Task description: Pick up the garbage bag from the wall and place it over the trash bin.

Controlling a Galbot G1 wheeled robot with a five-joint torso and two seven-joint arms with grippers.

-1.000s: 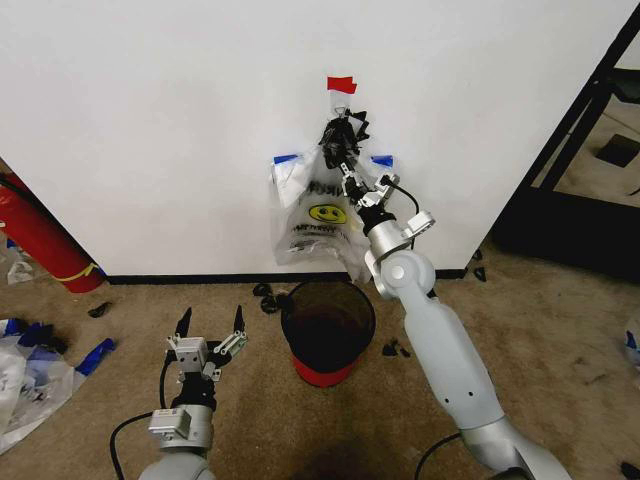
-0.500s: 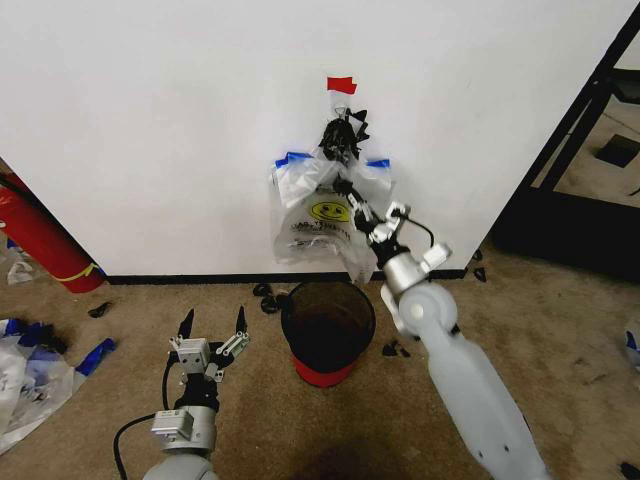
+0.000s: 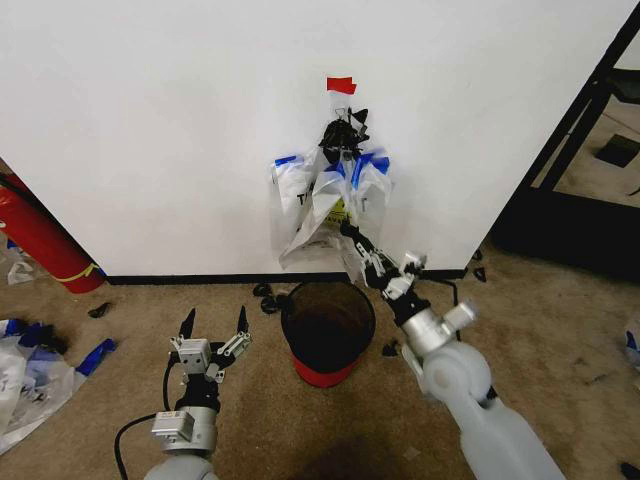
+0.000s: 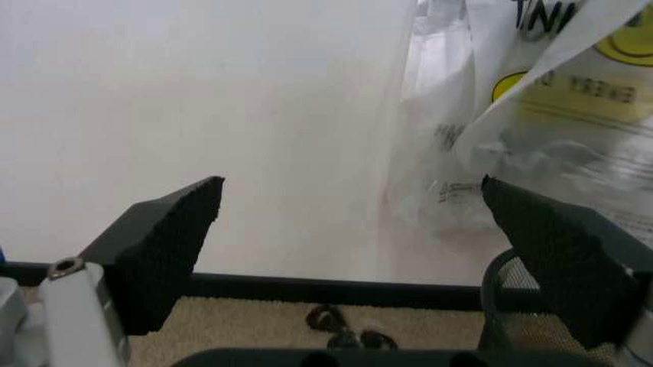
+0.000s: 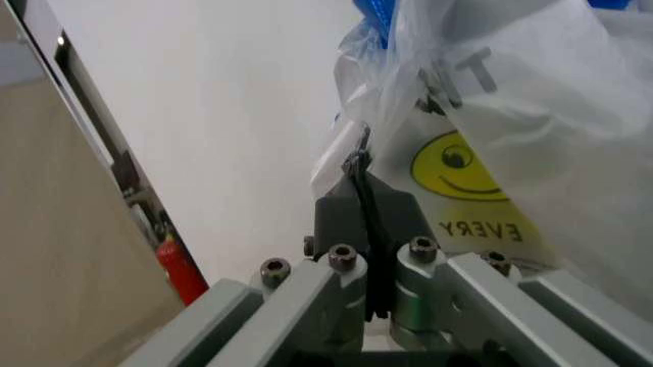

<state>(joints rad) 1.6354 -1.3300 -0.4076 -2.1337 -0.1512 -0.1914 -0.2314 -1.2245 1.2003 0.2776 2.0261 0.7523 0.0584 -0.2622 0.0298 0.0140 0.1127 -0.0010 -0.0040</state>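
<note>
The garbage bag [image 3: 335, 205] is hanging on the white wall [image 3: 150, 130] under a red tape strip [image 3: 341, 85], its upper part stretching down toward the right gripper [image 3: 350, 233], whose fingers are pinching it closed. The trash bin [image 3: 327, 328] is sitting below on tan carpet [image 3: 560, 330]. The left gripper [image 3: 212, 325] is idling with fingers spread.

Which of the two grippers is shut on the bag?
The right gripper, pinching the garbage bag at the wall; the left gripper hangs open near the floor.
</note>
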